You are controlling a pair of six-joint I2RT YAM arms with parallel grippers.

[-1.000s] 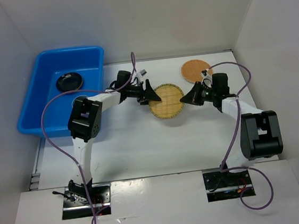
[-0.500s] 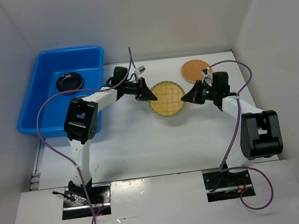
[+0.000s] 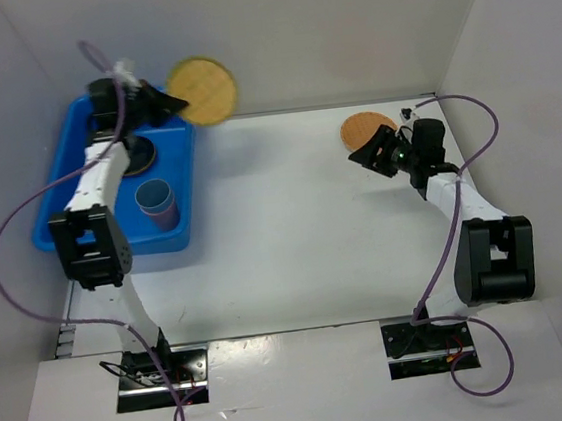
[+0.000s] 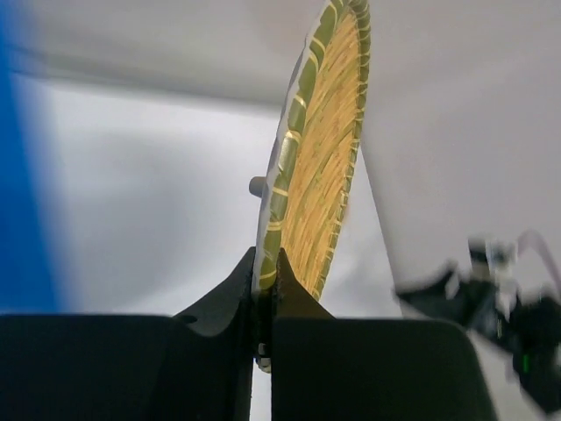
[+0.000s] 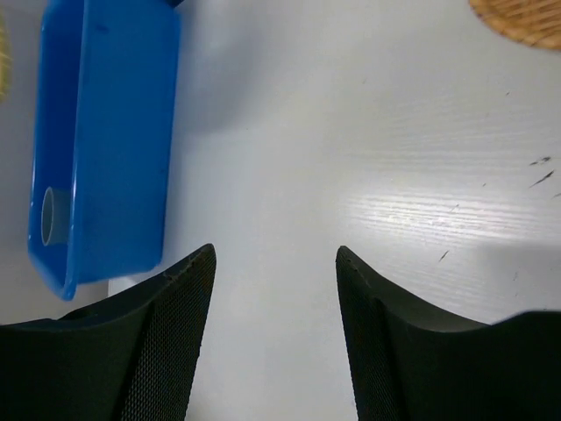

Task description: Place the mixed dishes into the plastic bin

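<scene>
My left gripper (image 3: 175,104) is shut on the edge of a tan woven bamboo disc (image 3: 202,90), held on edge in the air over the far right corner of the blue plastic bin (image 3: 60,209). In the left wrist view the disc (image 4: 320,149) rises upright from the pinched fingertips of the left gripper (image 4: 266,263). Inside the bin lie a black plate (image 3: 138,157), partly hidden by the arm, and a blue cup (image 3: 154,196) nested in a pink cup (image 3: 168,218). My right gripper (image 3: 361,154) stands open and empty just in front of a smaller brown woven disc (image 3: 365,127) on the table.
The right wrist view shows the open right gripper (image 5: 276,254) over bare white table, the bin (image 5: 105,132) at far left with a cup (image 5: 51,215) inside, and the brown disc's edge (image 5: 521,19) at top right. White walls enclose the table.
The left arm has swung up and left, carrying the woven disc from the table's middle to above the bin. The right gripper has opened and drawn back toward the brown disc.
</scene>
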